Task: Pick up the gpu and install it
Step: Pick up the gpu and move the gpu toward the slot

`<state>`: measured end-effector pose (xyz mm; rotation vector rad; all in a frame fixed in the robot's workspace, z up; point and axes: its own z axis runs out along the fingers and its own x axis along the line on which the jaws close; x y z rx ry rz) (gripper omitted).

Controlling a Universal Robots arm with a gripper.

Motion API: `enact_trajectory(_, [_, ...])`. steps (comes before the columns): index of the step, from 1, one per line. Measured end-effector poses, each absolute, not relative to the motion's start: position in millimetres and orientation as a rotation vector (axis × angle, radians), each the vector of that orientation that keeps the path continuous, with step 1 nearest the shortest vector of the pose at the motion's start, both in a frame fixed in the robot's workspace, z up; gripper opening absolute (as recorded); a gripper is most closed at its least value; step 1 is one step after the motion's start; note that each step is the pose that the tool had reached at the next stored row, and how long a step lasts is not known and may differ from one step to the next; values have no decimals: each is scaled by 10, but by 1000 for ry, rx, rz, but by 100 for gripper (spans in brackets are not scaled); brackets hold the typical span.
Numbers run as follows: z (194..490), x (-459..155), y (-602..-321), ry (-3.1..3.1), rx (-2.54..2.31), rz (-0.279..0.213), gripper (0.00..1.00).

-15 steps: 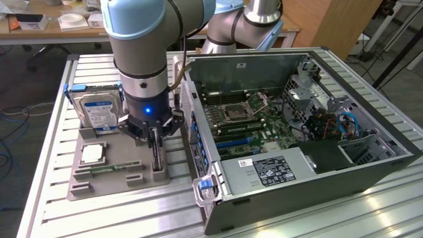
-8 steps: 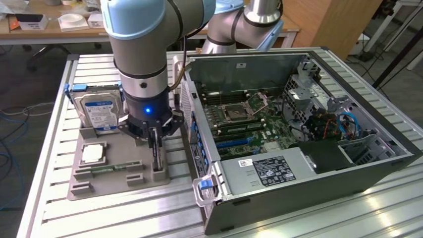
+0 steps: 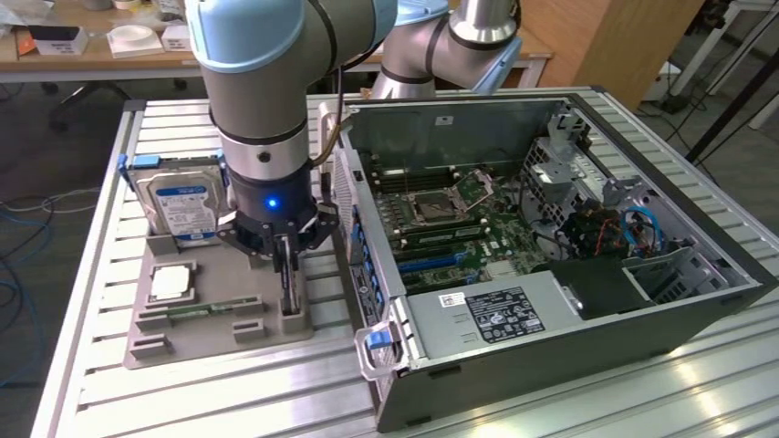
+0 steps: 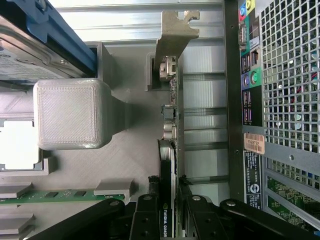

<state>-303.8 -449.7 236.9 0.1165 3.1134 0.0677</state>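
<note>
A slatted metal bench (image 3: 182, 401) catches glare at its near right end. Far left stands a wooden desk (image 3: 73, 62), far right a wooden cabinet (image 3: 608, 46), and blue cables (image 3: 13, 310) lie on the grey floor (image 3: 61, 146) at left.

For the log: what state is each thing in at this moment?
hand: shut on the gpu's top edge.
gpu: standing on edge in the holder, gripped.
hard drive: upright in the holder.
memory stick: standing on edge in the holder.
computer case: lying on its side, open, board exposed.
</note>
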Motion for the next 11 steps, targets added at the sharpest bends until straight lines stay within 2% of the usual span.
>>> enact_trajectory(11, [2369,-3038,-4497,3113,117,68,26])
